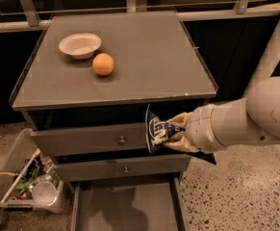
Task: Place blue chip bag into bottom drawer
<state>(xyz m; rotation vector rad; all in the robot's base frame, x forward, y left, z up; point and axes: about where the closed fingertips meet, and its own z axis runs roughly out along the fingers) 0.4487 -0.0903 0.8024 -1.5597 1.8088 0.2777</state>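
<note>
The blue chip bag is dark navy foil with white lettering. It hangs in my gripper, which is shut on its middle, in front of the upper drawers at the cabinet's right side. The white arm reaches in from the right. The bottom drawer stands pulled open below, its flat grey floor bare, and the bag is well above it and toward its right side.
A white bowl and an orange sit on the grey cabinet top. Two upper drawers with small knobs are shut. A clear bin of trash stands on the floor at the left of the cabinet.
</note>
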